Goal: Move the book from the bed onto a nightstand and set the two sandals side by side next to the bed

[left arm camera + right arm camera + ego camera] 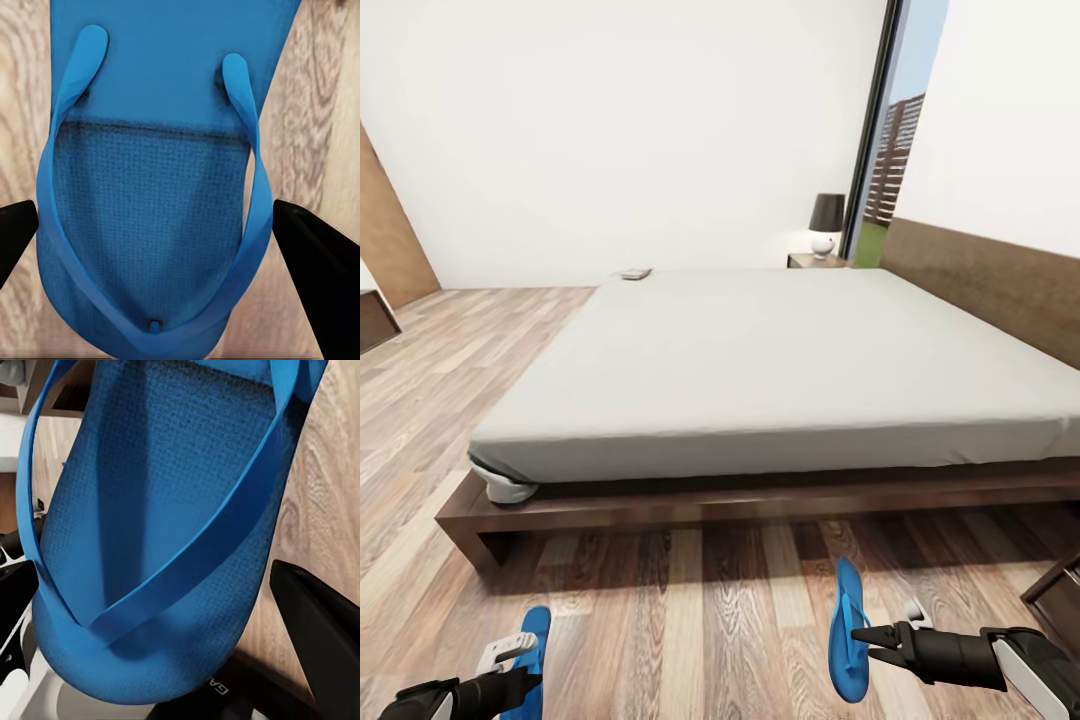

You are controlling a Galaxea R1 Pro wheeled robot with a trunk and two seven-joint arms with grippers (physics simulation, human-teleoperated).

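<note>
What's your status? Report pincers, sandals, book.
Left pincer and right pincer each holding a blue sandal. Left sandal, right sandal apart in the air beside the bed. Book on far mattress corner.

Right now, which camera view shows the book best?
The head view: the book lies small at the far corner of the bed. The wrist views show a blue sandal each, not the book.

My fingers (311, 259) are matt black plastic. Each sandal (154, 172) I see has a finely textured matt blue footbed and smooth blue straps. The floor (480, 370) is grained wood plank. The bed (690, 505) frame is dark wood; its mattress (780, 360) is plain grey cloth.
</note>
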